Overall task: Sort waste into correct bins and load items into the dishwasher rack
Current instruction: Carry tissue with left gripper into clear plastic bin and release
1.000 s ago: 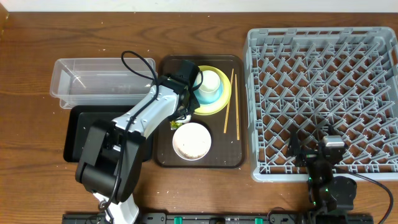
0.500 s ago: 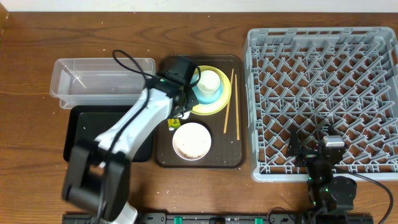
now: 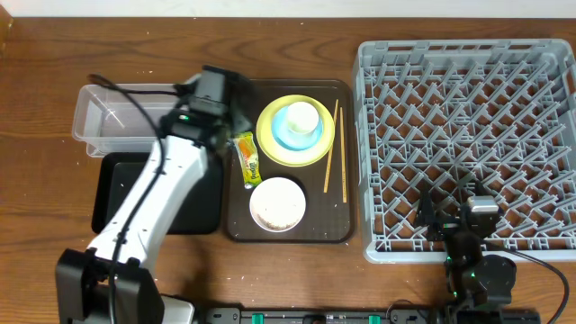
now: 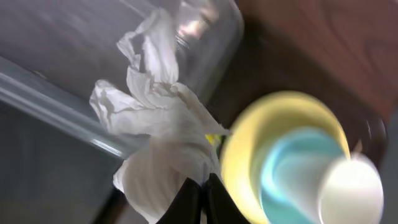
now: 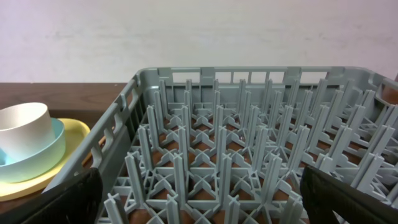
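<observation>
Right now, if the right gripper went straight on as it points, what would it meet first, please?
Most likely the grey pegs of the dishwasher rack, which fill the view ahead of the open right gripper, though depth is unclear.

Crumpled white tissue (image 4: 161,130), pinched, at clear tub (image 3: 117,121) rim

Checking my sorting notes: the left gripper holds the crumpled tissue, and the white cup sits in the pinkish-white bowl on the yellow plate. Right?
One slip: the overhead view shows the white cup in the light blue bowl on the yellow plate; the pinkish-white bowl stands apart. The left gripper does hold the tissue.
</observation>
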